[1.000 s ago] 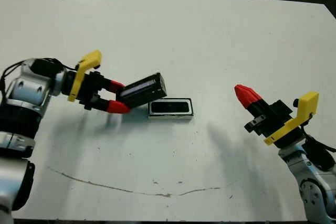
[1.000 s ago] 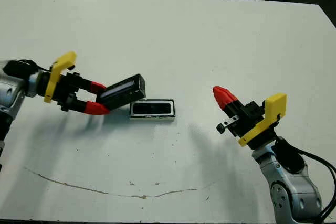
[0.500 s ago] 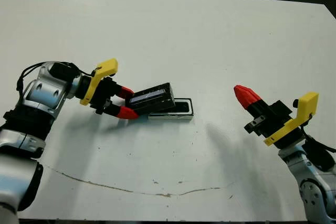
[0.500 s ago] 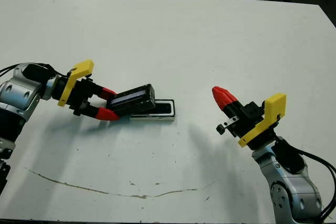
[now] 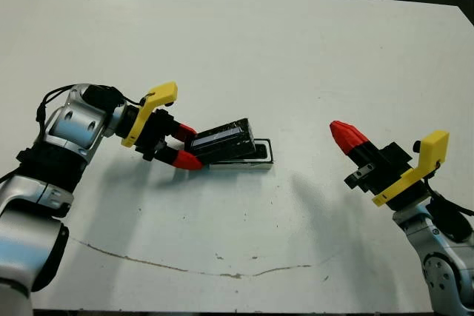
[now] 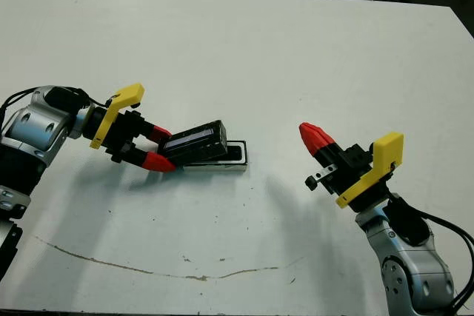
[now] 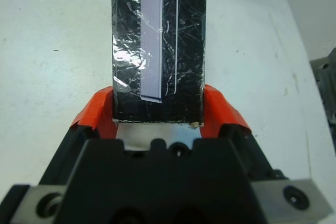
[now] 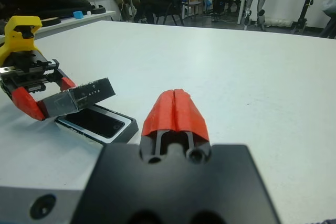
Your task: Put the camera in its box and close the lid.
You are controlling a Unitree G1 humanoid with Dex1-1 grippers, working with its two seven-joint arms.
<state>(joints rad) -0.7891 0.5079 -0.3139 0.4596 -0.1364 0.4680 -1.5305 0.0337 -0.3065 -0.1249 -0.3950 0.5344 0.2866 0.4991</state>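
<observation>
**Lid held tilted over the box, camera inside**

The left gripper [image 5: 181,147] has its two red fingers clamped on one short end of the lid [image 5: 226,140], one finger against each long side. The lid's long axis runs away from the gripper toward the robot's right and slightly away from the robot. In the right wrist view the lid slopes: the far end sits higher than the held end, so it is tilted above the box [image 5: 261,158] and not seated on it. The left wrist view shows the lid's speckled black top with its pale strip [image 7: 150,35] running lengthwise, pointing straight out from between the fingers.

The box lies flat on the white table [image 5: 244,49] with its long axis across the robot's front, left to right. From the head views the lid covers the box's left part and only the right end of the tray shows. The camera [image 8: 98,123] lies flat inside the box, screen up, its long axis along the tray's.

The right gripper [image 5: 346,135] is well apart to the right, above the table, its red fingers pressed together and holding nothing. A thin dark scratch [image 5: 185,266] crosses the table nearer the robot. Nothing stands between lid and box. People sit at desks beyond the table in the right wrist view.
</observation>
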